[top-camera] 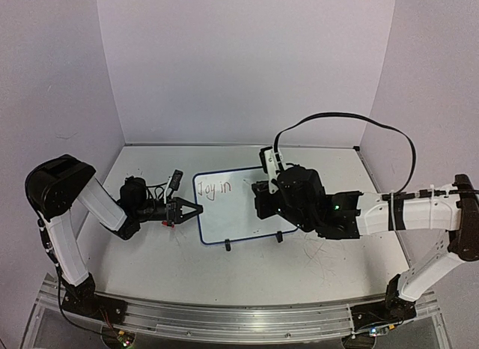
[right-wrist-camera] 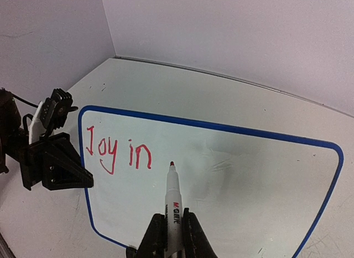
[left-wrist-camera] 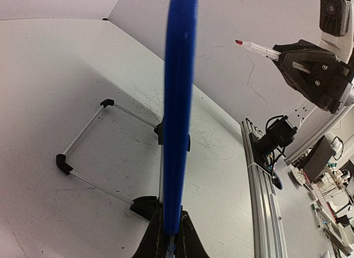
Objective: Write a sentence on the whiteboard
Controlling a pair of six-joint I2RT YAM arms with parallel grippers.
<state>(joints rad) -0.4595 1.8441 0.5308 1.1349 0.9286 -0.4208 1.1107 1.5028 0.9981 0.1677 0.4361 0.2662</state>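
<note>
My right tool [right-wrist-camera: 172,231] is clamping a red-tipped marker [right-wrist-camera: 173,200], and its tip is sitting just right of the sentence [right-wrist-camera: 117,150], which is reading only "Joy in" in red. The whiteboard [right-wrist-camera: 249,180] is resting beneath on the tabletop [top-camera: 187,266]. Farther off, my left tool [right-wrist-camera: 62,172] is pinching the board's blue left rim.

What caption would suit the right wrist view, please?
Right gripper holds a red-tipped marker beside "Joy in" written on the whiteboard.
</note>
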